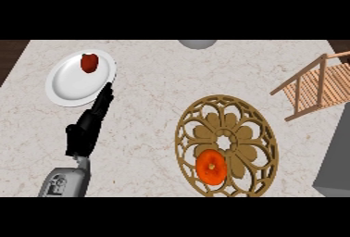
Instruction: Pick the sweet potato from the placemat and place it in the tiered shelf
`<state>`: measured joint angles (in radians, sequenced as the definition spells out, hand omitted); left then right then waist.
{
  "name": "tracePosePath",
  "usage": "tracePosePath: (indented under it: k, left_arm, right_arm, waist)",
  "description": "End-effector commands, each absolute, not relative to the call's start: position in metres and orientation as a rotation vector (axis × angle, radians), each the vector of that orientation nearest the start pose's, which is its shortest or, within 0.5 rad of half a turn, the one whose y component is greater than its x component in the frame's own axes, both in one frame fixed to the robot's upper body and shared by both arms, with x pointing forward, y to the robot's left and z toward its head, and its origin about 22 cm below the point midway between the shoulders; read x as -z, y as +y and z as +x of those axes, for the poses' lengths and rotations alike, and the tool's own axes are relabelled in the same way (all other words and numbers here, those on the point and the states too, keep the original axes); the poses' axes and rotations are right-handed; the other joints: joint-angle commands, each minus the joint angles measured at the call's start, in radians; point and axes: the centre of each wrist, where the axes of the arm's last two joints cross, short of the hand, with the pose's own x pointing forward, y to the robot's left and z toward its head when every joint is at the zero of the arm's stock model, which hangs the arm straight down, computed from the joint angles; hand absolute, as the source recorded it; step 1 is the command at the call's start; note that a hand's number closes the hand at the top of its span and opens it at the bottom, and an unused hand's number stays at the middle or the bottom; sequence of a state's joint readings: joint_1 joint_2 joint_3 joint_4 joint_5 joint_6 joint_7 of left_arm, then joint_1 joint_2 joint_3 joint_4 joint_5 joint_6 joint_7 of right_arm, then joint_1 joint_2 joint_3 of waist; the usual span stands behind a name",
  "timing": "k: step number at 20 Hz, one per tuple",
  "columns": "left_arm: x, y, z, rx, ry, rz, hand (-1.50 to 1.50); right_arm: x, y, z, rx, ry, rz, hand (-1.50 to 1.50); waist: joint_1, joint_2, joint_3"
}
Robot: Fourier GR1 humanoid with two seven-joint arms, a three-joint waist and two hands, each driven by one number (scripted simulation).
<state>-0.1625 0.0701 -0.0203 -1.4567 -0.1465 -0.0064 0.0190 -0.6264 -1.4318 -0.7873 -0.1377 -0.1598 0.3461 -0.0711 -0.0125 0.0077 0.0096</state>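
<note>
Head view shows the sweet potato (211,166) lying on the lower part of the round, lattice-cut placemat (205,133), well apart from the wooden tiered shelf (316,86) at the counter's (157,102) right edge. The left hand (84,133) lies stretched out flat, fingers (103,102) straight and together (holding nothing), their tips at the rim of a white plate (71,85) that carries a small red fruit (89,63). A grey rounded object (197,43) sits at the far edge.

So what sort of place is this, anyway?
Probably a kitchen counter: a pale marbled worktop carries a white plate, a sweet potato on a round wooden placemat, and a wooden tiered shelf.
</note>
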Motion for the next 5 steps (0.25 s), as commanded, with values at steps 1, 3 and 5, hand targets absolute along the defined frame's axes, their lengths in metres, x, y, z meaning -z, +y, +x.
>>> tracePosePath:
  k: [1, 3, 5]
  left_arm:
    - [-0.012, 0.233, 0.278, 0.218, -1.584, 0.139, 0.00]
    - [-0.009, 0.227, 0.273, 0.223, -1.573, 0.110, 0.00]
    - [-0.015, 0.227, 0.283, 0.219, -1.576, 0.133, 0.00]
  right_arm:
    - [-0.281, -0.663, 0.114, 0.456, -1.501, -0.818, -1.50]
    - [-0.270, -0.665, 0.106, 0.506, -1.512, -0.754, -1.50]
    - [-0.264, -0.667, 0.102, 0.477, -1.501, -0.757, -1.50]
  waist:
    - [-0.022, -0.002, 0.004]
    - [-0.017, -0.006, 0.004]
    - [-0.022, -0.001, 0.004]
